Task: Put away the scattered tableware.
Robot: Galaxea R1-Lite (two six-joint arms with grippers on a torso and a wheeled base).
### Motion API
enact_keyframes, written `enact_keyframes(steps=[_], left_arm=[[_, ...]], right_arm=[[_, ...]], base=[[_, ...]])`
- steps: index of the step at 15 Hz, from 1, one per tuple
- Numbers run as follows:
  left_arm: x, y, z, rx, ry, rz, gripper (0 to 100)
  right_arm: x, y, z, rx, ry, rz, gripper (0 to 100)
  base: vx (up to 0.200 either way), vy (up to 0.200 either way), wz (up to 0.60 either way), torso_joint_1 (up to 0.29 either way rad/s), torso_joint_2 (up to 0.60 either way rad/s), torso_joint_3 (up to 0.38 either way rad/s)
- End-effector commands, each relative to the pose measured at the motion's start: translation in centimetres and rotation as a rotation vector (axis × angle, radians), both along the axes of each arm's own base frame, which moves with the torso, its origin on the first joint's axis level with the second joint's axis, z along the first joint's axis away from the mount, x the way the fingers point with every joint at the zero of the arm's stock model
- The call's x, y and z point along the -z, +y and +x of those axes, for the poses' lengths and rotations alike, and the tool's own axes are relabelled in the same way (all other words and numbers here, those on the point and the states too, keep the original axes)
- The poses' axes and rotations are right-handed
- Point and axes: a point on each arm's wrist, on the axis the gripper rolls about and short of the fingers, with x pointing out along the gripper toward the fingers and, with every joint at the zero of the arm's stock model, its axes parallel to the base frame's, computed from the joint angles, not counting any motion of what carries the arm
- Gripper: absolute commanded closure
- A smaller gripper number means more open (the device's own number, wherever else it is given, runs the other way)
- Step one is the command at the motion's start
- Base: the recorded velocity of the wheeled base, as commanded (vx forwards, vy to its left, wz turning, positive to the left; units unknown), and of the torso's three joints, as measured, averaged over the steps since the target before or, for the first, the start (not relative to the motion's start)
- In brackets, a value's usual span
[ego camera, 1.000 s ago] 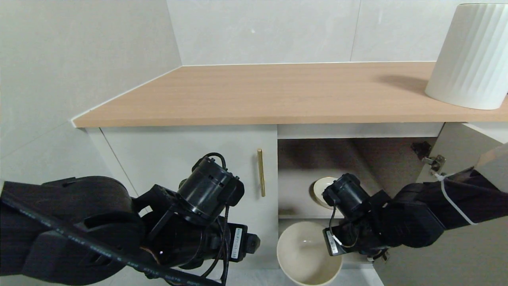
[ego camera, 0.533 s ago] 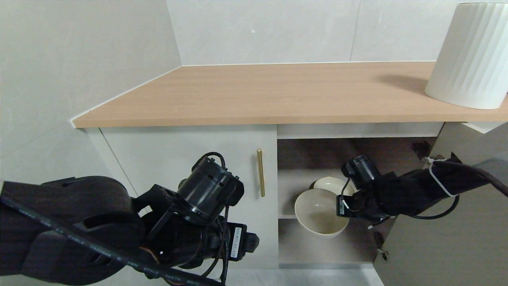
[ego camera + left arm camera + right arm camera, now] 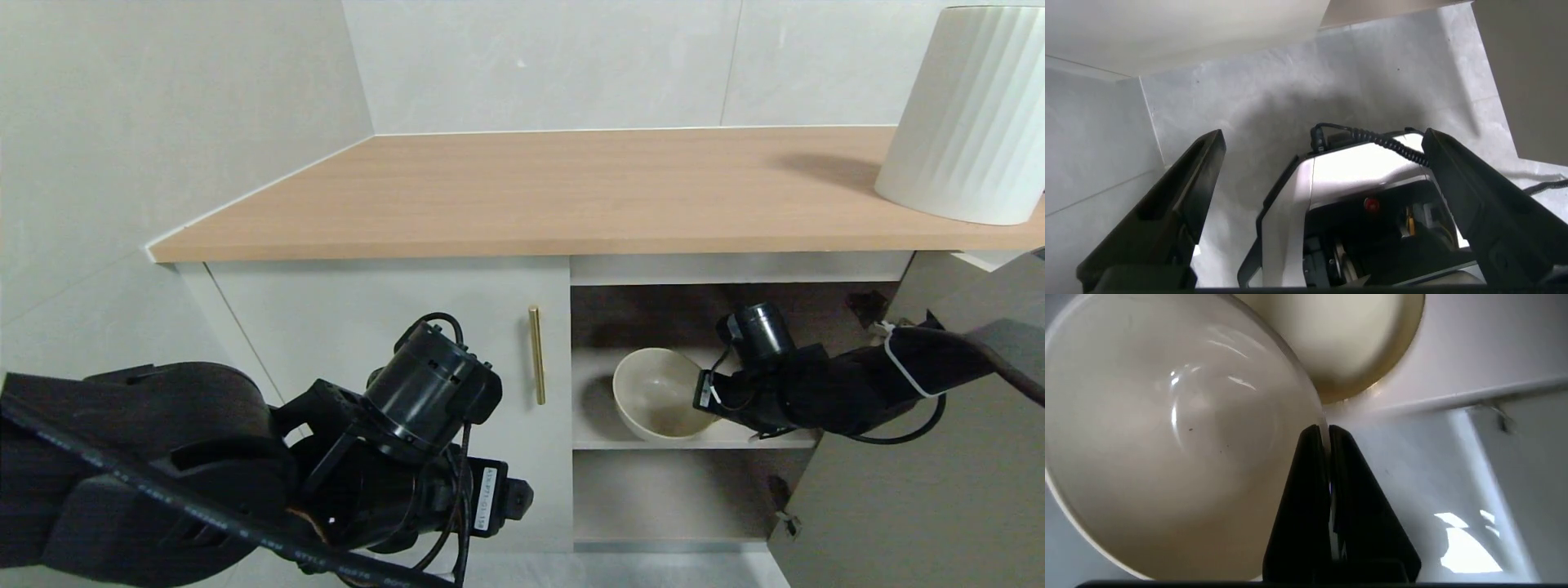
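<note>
A cream bowl (image 3: 657, 396) is tilted just above the middle shelf (image 3: 767, 443) inside the open cabinet. My right gripper (image 3: 704, 394) is shut on its rim. In the right wrist view the fingers (image 3: 1327, 457) pinch the bowl (image 3: 1176, 433) at its edge, and a second cream dish (image 3: 1364, 335) lies on the shelf right behind it. My left arm (image 3: 392, 457) hangs low in front of the closed left door. My left gripper (image 3: 1323, 139) is open, with nothing between its fingers.
The closed left door has a gold handle (image 3: 536, 366). The right door (image 3: 922, 490) stands swung open beside my right arm. A wooden countertop (image 3: 571, 196) carries a white ribbed container (image 3: 971, 114). The lower compartment (image 3: 669, 498) is bare.
My right gripper has carried the bowl from in front of the cabinet in over the middle shelf, now covering the other dish. The left arm has kept still.
</note>
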Motion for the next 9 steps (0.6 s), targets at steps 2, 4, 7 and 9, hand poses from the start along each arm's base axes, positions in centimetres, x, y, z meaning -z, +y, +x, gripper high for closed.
enact_keyframes(steps=[2,4,7,9], left_arm=[[0.0,0.0,0.0,-0.001,0.000,-0.001,0],[0.0,0.0,0.0,-0.001,0.000,-0.001,0],[0.0,0.0,0.0,-0.001,0.000,-0.001,0],[-0.1,0.0,0.0,-0.011,0.000,-0.009,0]], right_arm=[[0.2,-0.6,0.4,0.020,0.001,0.003,100],[0.3,-1.0,1.0,0.038,-0.015,0.013,100],[0.1,-1.7,1.6,0.072,-0.055,0.037,100],[0.3,-2.1,1.9,0.092,-0.066,0.036,100]], base=[[0.000,0.000,0.00,0.000,0.00,0.000],[0.000,0.000,0.00,0.000,0.00,0.000],[0.000,0.000,0.00,0.000,0.00,0.000],[0.000,0.000,0.00,0.000,0.00,0.000]])
